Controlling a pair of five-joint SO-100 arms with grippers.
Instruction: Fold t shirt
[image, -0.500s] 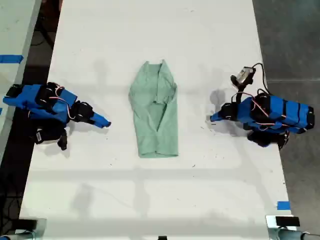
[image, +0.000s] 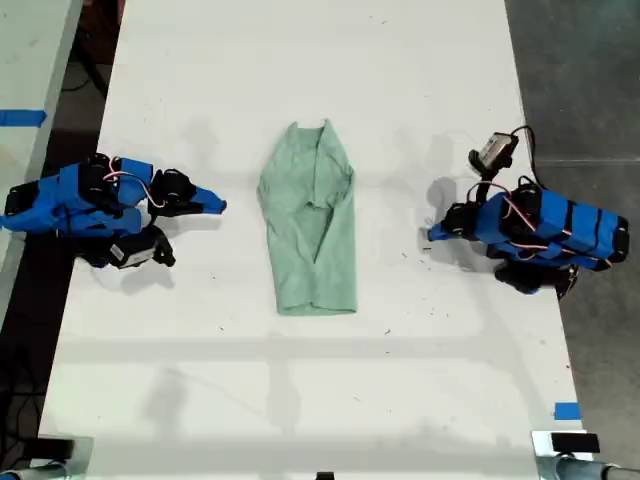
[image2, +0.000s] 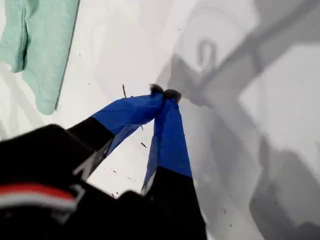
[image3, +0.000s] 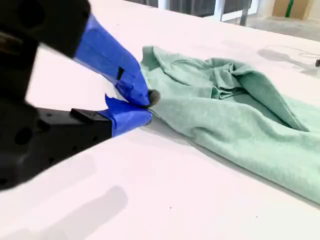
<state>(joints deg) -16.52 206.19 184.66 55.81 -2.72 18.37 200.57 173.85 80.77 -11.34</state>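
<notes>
Lying folded on table (image: 200, 380): t shirt (image: 310, 225)

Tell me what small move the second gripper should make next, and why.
Probably open my second gripper: its jaws are shut and empty, just short of the edge of the t shirt on the table, so it cannot pinch fabric for the next fold.

No text, label, brand, number or sign can be read in any view
</notes>
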